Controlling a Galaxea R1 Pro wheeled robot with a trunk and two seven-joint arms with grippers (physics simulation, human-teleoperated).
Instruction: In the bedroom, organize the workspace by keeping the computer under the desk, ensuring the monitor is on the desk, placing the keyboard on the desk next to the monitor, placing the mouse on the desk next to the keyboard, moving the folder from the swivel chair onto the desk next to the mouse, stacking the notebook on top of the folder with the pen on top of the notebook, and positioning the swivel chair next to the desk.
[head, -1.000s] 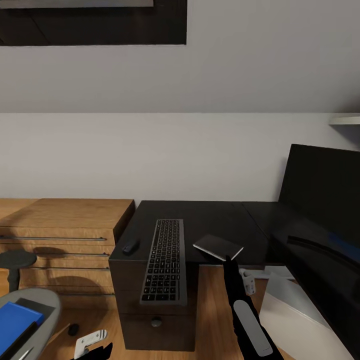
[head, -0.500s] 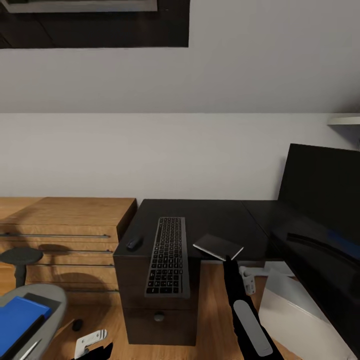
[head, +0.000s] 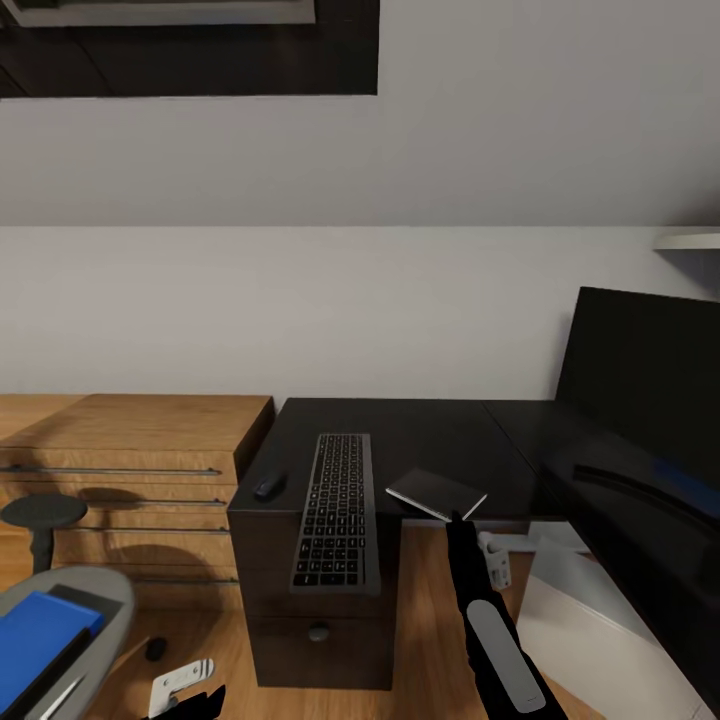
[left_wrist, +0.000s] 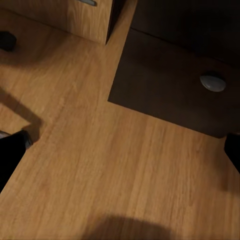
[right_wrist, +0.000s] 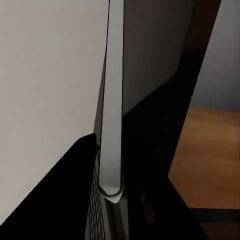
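Right gripper (head: 452, 520) looks clamped on the notebook (head: 436, 493), pinched at its near edge. The rest of the booklet sticks out ahead of the jaws, over the front of the desk (head: 420, 430). In the right wrist view the notebook (right_wrist: 111, 100) shows edge-on, a thin pale-grey strip running straight out between the jaws.

Handling, as a judgement: light and thin, prob. fairly stiff since no sag shows. The smooth cover could slip, so an edge pinch w/ firm pressure suits it, kept level.

Looks: grey, roughly square, slim.

Left gripper (left_wrist: 120, 150) has its jaws spread wide w/ nothing between, just floor ahead.

The folder (head: 35, 630) lies on the swivel chair (head: 105, 590), well left of the right jaws. The keyboard (head: 335, 510) is just left of them, and the mouse (head: 267, 487) sits beyond it.
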